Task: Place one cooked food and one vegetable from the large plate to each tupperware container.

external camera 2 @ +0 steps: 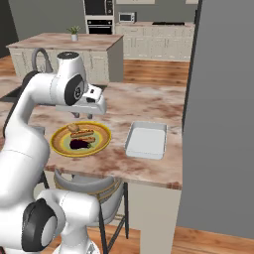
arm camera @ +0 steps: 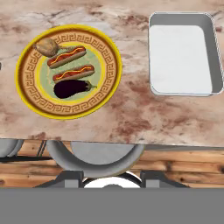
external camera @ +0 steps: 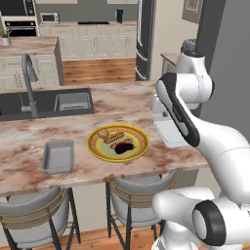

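The marbled brown worktop (external camera: pixel 146 105) runs across the kitchen island, with a dark sink basin (external camera: pixel 46 102) and its curved grey faucet (external camera: pixel 29 80) set in at the far left. Two grey-backed stools (external camera: pixel 134 193) stand tucked under the near edge.

The white arm (external camera: pixel 188 112) rises over the right end of the worktop, its hand held above the stretch between the plate and the whitish tray. The fingers (external camera 2: pixel 89 110) are spread open and hold nothing.

The large plate (arm camera: pixel 26 98), yellow-rimmed with a patterned brown band and pale green centre, sits near the front edge of the worktop. All four foods lie on it. The two hot dogs (arm camera: pixel 66 57) lie side by side across the middle, the second one (arm camera: pixel 73 73) just nearer the edge. The dark purple eggplant (arm camera: pixel 70 89) lies alongside that second hot dog, on the side nearest the worktop's front edge. The small round tan-brown vegetable (arm camera: pixel 46 46) rests at the far rim, touching the end of the first hot dog.

The whitish tupperware tray (arm camera: pixel 181 54) lies to the right of the plate, well apart from it. The smaller grey tray (external camera: pixel 58 156) lies to the plate's left, near the front edge.
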